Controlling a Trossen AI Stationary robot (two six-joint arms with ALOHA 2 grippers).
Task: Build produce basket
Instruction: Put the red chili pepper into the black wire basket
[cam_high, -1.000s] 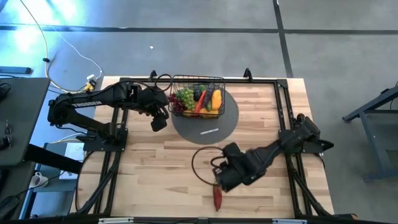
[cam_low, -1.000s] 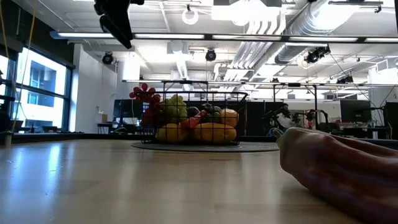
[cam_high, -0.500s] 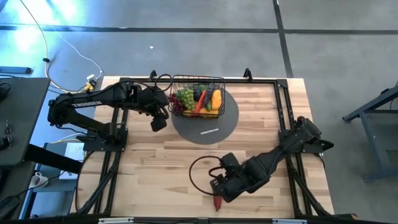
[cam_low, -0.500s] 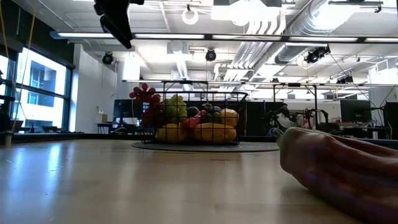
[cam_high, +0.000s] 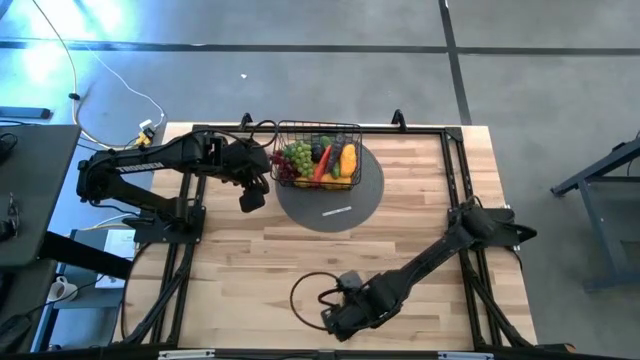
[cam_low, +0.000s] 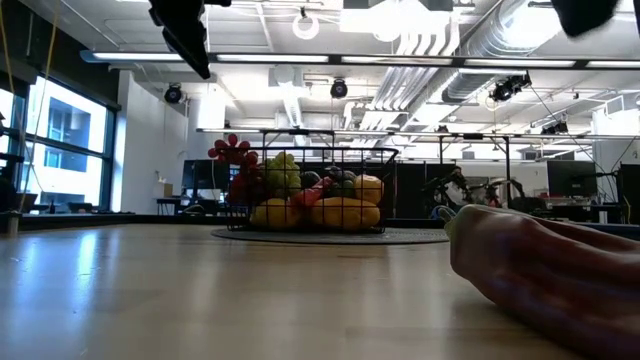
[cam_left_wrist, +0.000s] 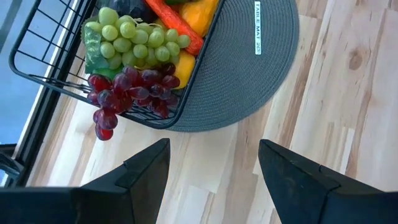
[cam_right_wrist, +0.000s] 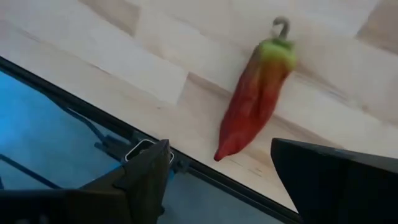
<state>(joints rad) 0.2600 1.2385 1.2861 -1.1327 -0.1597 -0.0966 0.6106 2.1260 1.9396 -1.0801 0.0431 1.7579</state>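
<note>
As right end effector (cam_high: 336, 322) swung over near surface edge, we see fingers spread, empty; tapered red-green toy pepper (cam_right_wrist: 256, 87) ungrasped, black wire-mesh basket (cam_high: 317, 152) awaits it.

what surrounds the work

a light wooden table (cam_high: 250, 270) carries a flat grey round mat (cam_high: 350, 205) at about 12 o'clock. a small white label (cam_high: 336, 211) lies on the mat toward 6 o'clock. a white cable (cam_high: 110, 95) trails over the grey floor (cam_high: 540, 90) at 10 o'clock. across the table, ceiling pipes and strip lights (cam_low: 400, 60) show.
</note>
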